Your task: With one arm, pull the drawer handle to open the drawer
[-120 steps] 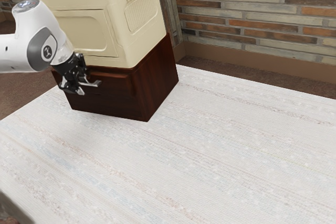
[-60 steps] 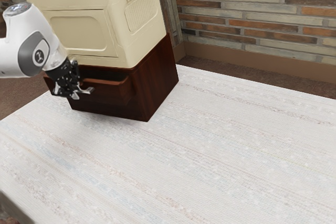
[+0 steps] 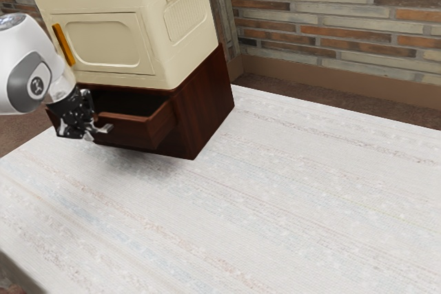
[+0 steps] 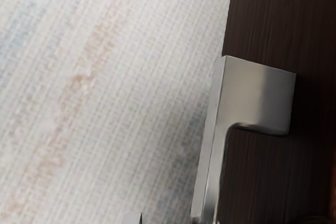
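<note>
At the left of the exterior view, my black gripper [image 3: 77,130] is at the front of the dark wooden drawer [image 3: 131,131], around its metal handle [image 3: 105,129]. The drawer stands partly out of its cabinet, with its inside showing. In the wrist view the grey handle [image 4: 252,95] juts from the dark drawer front [image 4: 262,177]. A fingertip [image 4: 132,218] stands apart from the handle, with a gap between them. The gripper is open; its other finger's contact with the handle is hard to make out.
A cream box [image 3: 103,39] with top handles and an orange strip on its front rests on the wooden cabinet [image 3: 207,101]. The cloth-covered table [image 3: 241,204] extends in front and toward the exterior view's right.
The drawer has slid out from its cabinet toward the exterior view's lower left. My gripper has moved back with the handle, and the box's orange strip has come into view.
</note>
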Motion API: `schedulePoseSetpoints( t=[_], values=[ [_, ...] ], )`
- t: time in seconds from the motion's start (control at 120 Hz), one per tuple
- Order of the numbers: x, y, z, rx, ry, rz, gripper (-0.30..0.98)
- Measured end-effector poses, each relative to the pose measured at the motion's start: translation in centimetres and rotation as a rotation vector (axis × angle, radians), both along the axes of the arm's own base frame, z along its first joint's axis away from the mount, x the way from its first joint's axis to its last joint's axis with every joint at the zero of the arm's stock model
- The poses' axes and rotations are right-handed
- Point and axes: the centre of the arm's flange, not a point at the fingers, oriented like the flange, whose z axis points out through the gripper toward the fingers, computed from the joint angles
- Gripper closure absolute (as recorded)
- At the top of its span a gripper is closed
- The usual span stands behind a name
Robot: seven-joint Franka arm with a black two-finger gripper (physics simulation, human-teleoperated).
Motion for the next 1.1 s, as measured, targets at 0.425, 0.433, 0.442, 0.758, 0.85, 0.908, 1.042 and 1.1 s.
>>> schedulePoseSetpoints(
  t=[0.425,0.433,0.442,0.758,0.85,0.908,1.042,1.1],
  values=[
    [-3.6,-1.1,-0.1,-0.001,-0.002,0.015,0.64],
    [-3.7,-1.1,-0.1,-0.001,-0.003,0.014,0.64],
    [-3.7,-1.2,-0.1,0.000,-0.004,0.014,0.64],
    [-4.5,-2.1,0.1,0.009,-0.023,0.002,0.64],
    [-4.8,-2.2,0.3,0.012,-0.028,0.001,0.64],
    [-5.0,-2.1,0.3,0.013,-0.029,0.004,0.64],
    [-5.6,-2.2,0.3,0.014,-0.031,0.006,0.64],
    [-6.1,-2.4,0.3,0.014,-0.034,0.008,0.64]
  ],
)
